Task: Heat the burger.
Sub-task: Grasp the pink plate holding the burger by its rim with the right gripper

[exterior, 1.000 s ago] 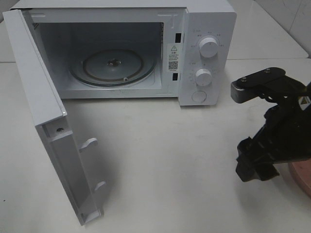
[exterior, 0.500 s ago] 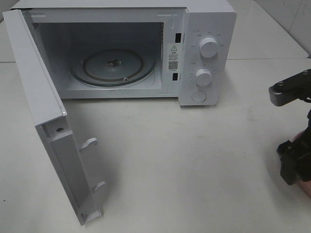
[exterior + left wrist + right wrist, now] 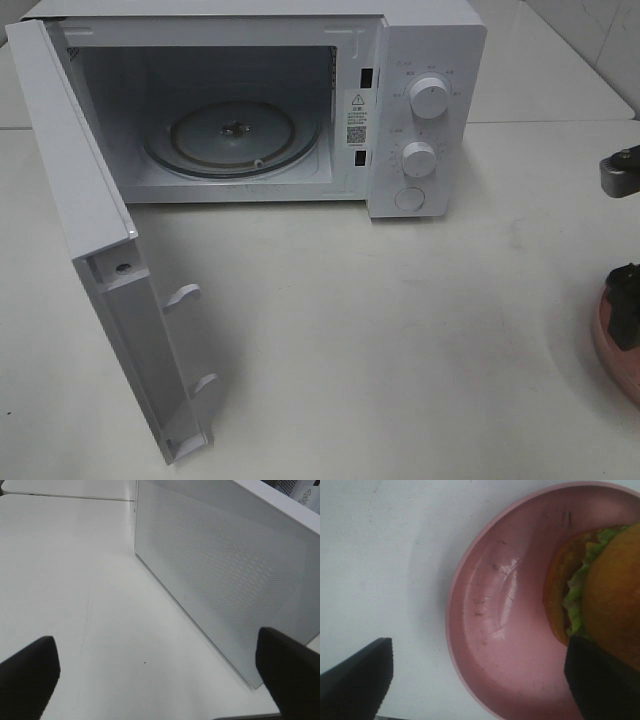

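White covers nearly all of the scene: a white box-shaped microwave oven [image 3: 430, 60] stands toward the far edge of the pale tabletop [image 3: 380, 340]. Its white hinged door [image 3: 90, 230] is swung fully open toward the left front. Inside lies a round clear glass turntable [image 3: 235, 140] with nothing on it. On the oven's control panel, two round white dials [image 3: 429, 97] sit one above the other, over a round white button [image 3: 409, 198].

The tall burger [image 3: 615, 575], with a glossy orange-brown bun and green lettuce, sits on a flat round pink plate [image 3: 495, 630]. It lies off-centre, close to one side of the plate, and is partly cut off by the right wrist picture's border. In the high view only a slice of that plate [image 3: 612, 352] shows, at the right side of the tabletop toward its front, well apart from the oven. The burger itself is out of sight there.

The right jaws are spread wide above the plate and hold nothing. One black fingertip [image 3: 355, 682] is over bare tabletop outside the rim, the other just beside the burger. Whether it touches the bun cannot be told.

The left jaws are also wide apart and hold nothing. Their black fingertips [image 3: 287, 672] hang low over the tabletop near the door's perforated outer face [image 3: 225, 570].
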Robot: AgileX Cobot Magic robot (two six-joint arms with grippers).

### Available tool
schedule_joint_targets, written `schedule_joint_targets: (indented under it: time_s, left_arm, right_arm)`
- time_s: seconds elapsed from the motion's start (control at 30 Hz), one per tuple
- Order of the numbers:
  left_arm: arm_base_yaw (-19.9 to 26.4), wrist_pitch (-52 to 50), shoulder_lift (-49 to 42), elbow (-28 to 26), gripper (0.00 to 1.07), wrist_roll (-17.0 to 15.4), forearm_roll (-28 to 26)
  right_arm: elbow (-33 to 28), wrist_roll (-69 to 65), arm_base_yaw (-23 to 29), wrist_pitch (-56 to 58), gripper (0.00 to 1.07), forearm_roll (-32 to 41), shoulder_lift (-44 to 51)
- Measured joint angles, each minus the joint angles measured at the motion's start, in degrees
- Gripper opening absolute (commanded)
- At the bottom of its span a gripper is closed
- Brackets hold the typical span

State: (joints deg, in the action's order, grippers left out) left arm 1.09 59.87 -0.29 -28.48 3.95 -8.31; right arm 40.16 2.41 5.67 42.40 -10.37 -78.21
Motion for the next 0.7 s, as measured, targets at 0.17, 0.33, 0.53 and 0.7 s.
schedule_joint_targets:
  time_s: [0.17, 0.33, 0.53, 0.7]
  left_arm:
    - [0.0, 0.0, 0.0, 0.0, 1.0, 0.0, 0.0]
    - [0.0, 0.0, 0.0, 0.0, 1.0, 0.0, 0.0]
    - [0.0, 0.0, 0.0, 0.0, 1.0, 0.0, 0.0]
    - [0.0, 0.0, 0.0, 0.0, 1.0, 0.0, 0.0]
  right_arm:
    - [0.0, 0.23, -0.06, -2.01, 0.88, 0.06, -3.9]
    - [0.0, 0.17, -0.06, -4.53, 0.86, 0.23, -8.77]
    - [0.0, 0.11, -0.06, -5.27, 0.86, 0.46, -12.38]
    - [0.0, 0.11, -0.06, -7.39, 0.85, 1.6, -14.95]
